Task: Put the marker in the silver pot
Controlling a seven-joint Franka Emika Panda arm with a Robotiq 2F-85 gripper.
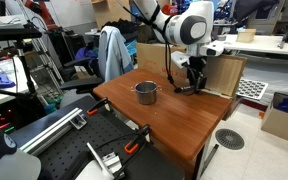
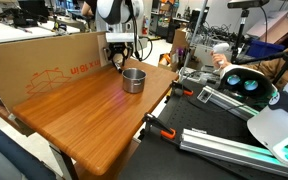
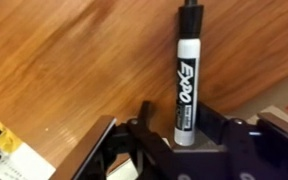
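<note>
My gripper (image 3: pixel 184 128) closing on marker (image 3: pixel 186 70): lower end of barrel between fingers, not yet gripped. Rest of marker points straight ahead over wooden tabletop (image 3: pixel 74 70), dark tip farthest from me. Cannot tell whether marker touches wood. In both exterior views gripper (image 1: pixel 191 84) (image 2: pixel 117 62) hangs low over tabletop edge, close against cardboard box (image 1: pixel 224 72). Silver pot (image 1: pixel 146 93) (image 2: pixel 133 80) stands upright on tabletop, near gripper but apart. Its inside shows only bare metal. Marker outside pot.
</note>
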